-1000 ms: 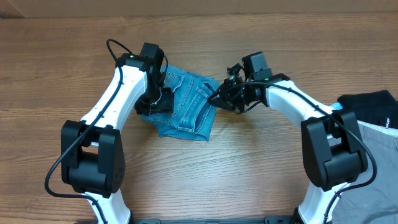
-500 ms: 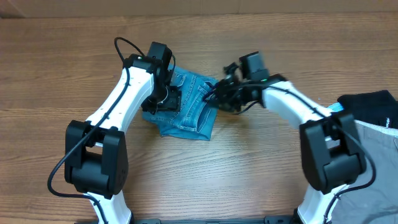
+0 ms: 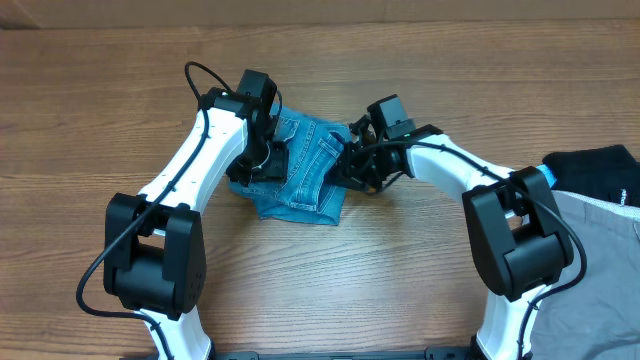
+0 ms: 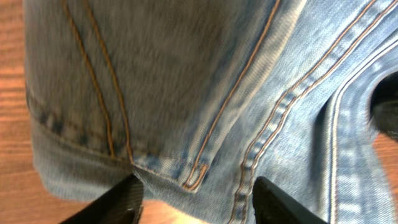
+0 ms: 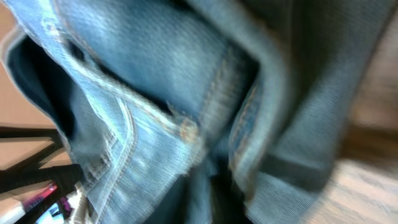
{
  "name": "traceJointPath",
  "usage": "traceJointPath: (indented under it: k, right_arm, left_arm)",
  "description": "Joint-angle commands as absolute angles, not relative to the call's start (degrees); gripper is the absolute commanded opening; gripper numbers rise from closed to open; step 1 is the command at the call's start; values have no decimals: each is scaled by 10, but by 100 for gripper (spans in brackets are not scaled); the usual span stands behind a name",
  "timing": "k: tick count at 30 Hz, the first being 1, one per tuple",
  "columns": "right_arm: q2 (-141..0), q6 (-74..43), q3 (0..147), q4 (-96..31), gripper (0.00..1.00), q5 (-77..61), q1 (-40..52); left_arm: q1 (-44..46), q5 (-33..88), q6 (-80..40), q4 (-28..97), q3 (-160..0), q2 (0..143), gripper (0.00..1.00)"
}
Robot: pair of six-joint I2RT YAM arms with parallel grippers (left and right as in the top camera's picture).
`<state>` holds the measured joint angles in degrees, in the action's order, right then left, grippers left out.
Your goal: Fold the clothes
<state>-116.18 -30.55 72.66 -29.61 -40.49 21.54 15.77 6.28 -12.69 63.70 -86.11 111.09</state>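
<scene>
Reaching in from both sides, two white-and-black arms meet over the light-blue washed denim jeans, which lie bunched in a compact folded bundle on the brown wood-grain worktop.

Left arm first: elbow bent, forearm angled up and inward, left pincer pointing down onto the left edge of the jeans. On the wrist camera its two black fingers stand well spread. Their tips sit at the denim beside an orange-stitched seam, and I see nothing pinched between them.

Now the right arm: it stretches low and across with the wrist turned toward the right edge of the jeans, right pincer up against the cloth there. Its wrist view is a blur of denim folds and seams filling the picture, so I cannot tell whether those jaws are apart or closed.

Well apart, far to the right of the jeans, a black garment and grey trousers lie together.
</scene>
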Motion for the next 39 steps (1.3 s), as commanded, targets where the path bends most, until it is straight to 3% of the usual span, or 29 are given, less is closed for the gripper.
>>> traceJointPath:
  k: [1,6,15,20,33,39]
  right_arm:
    - [-1087,-208,728,-309,25,-477,187]
    - [-1007,-211,728,-342,38,-479,206]
    - [-1073,-349,728,-322,13,-298,339]
    - [-1161,-429,728,-303,12,-186,336]
    - [-1202,-452,728,-464,12,-185,285]
    - [-1202,-449,728,-473,12,-194,284]
  left_arm:
    - [155,45,-119,649,-853,1114,56]
    - [124,84,-129,656,-857,1106,59]
    - [53,104,-129,664,-868,1105,65]
    - [51,103,-111,659,-868,1105,68]
    - [53,121,-103,582,-867,1117,76]
    - [53,224,-97,518,-864,1183,89]
